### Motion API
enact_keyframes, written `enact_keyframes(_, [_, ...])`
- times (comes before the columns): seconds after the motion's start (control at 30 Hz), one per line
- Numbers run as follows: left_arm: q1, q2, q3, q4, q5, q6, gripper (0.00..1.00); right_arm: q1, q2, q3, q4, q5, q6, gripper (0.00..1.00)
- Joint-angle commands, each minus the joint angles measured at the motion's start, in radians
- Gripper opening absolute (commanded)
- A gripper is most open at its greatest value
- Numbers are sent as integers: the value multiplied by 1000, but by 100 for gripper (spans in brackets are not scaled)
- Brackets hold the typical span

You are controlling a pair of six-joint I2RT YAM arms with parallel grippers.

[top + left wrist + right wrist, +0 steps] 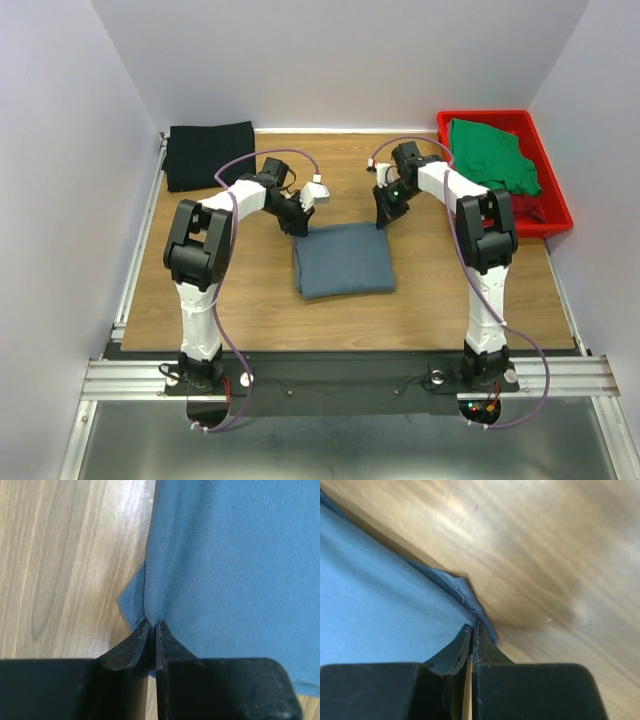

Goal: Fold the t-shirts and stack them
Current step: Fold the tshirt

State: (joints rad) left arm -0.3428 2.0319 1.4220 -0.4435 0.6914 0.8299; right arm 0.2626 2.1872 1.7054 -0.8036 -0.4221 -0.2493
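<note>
1. Jaws pinched shut: left gripper [152,625] and right gripper [471,627] hold the upper corners of the blue-grey t-shirt [343,260], frame centre.
2. Lift unevenly and a thin pinch may slip, spoiling your fold.

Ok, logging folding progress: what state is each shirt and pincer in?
blue-grey t-shirt: folded, flat mid-table.
black t-shirt: folded, far left.
green t-shirt: crumpled in red tray.
dark red t-shirt: crumpled under green.
left pincer: shut on blue-grey t-shirt.
right pincer: shut on blue-grey t-shirt.
</note>
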Motion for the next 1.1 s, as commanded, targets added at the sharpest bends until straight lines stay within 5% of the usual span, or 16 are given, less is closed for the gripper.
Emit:
enact_keyframes(0.0, [44,20,57,-18,-43,-35,18,-5,66,74,61,105,15,1])
enact_keyframes(0.07, [71,14,103,-21,-38,-60,20,-5,68,102,61,105,25,1])
enact_keyframes(0.17, [100,-13,175,-57,-6,-72,39,-5,39,151,53,89,73,12])
enact_keyframes(0.33, [142,-123,230,-51,75,-169,55,-19,-133,160,49,-9,146,72])
enact_keyframes(0.43, [151,-241,183,-5,144,-270,56,-20,-205,155,50,-61,166,79])
enact_keyframes(0.57, [130,-312,48,162,256,-535,55,-20,-230,129,73,-196,227,76])
enact_keyframes(0.77, [50,-259,-190,637,404,-1025,50,-20,-157,-27,286,-519,473,45])
enact_keyframes(0.9, [45,-124,-213,773,416,-1165,46,-22,-90,-55,352,-495,484,43])
enact_keyframes(1.07, [76,77,-150,790,376,-1166,44,-43,46,-64,402,-458,475,43])
